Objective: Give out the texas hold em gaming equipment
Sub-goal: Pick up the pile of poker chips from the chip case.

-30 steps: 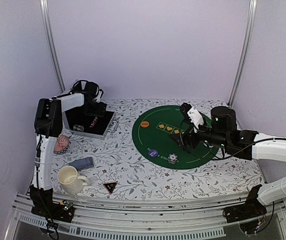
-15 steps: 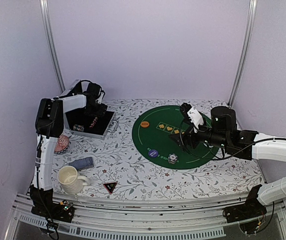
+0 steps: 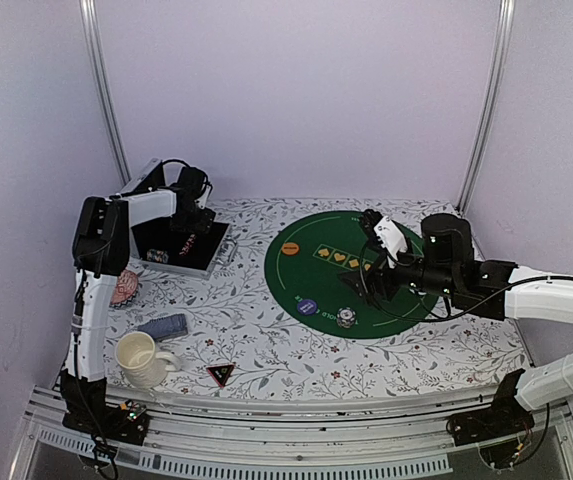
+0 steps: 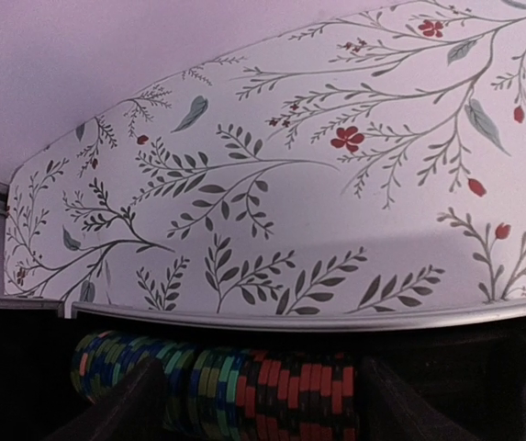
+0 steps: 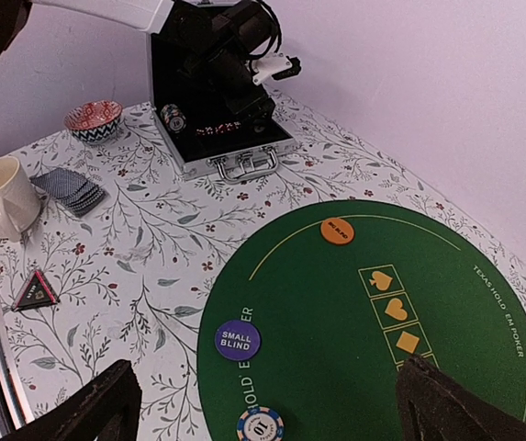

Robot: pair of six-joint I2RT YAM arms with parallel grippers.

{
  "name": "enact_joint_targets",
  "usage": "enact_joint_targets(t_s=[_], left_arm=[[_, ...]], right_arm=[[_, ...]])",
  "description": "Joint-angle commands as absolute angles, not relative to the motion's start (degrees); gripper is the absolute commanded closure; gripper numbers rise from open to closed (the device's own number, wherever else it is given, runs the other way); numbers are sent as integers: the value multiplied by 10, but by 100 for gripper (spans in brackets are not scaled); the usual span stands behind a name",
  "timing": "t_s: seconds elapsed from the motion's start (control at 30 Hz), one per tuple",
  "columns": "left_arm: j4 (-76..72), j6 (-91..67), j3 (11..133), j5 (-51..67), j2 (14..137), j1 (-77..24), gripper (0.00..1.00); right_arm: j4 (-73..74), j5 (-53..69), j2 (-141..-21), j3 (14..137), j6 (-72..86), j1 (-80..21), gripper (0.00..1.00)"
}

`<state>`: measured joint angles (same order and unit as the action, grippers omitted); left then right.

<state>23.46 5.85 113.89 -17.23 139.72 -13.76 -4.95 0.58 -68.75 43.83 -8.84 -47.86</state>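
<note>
A green round mat (image 3: 366,275) carries an orange button (image 3: 290,247), a blue "small blind" button (image 3: 307,306) and a dark-and-white chip stack (image 3: 346,318). My right gripper (image 3: 362,284) hangs open and empty above the mat; its view shows the orange button (image 5: 337,230), blue button (image 5: 237,340) and chip (image 5: 260,426) below it. My left gripper (image 3: 190,212) reaches down into the open black case (image 3: 179,250). Its open fingers straddle a row of coloured chips (image 4: 244,386). Grey-blue cards (image 3: 163,326) and a black triangular marker (image 3: 220,374) lie at the front left.
A cream mug (image 3: 141,358) stands at the front left and a pink patterned dish (image 3: 123,287) near the left edge. The case has a metal rim (image 4: 336,317). Walls close the left, back and right sides.
My left gripper has turned a little in place over the case. My right gripper has eased slightly down and left over the mat. Nothing on the table has moved.
</note>
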Motion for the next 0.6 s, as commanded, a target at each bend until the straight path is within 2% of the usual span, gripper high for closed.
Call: enact_joint_targets(t_s=[0.0,0.3,0.57], left_arm=[[217,74,1126,-190,1382,-146,28],[216,73,1122,-177,1383,-150,36],[235,59,1130,-148,1393,-145,37]], right_arm=[[-46,16,-694,447,-89,-477,1],[-41,21,-690,446,-87,-478,1],[-40,22,-690,446,-85,-478,1]])
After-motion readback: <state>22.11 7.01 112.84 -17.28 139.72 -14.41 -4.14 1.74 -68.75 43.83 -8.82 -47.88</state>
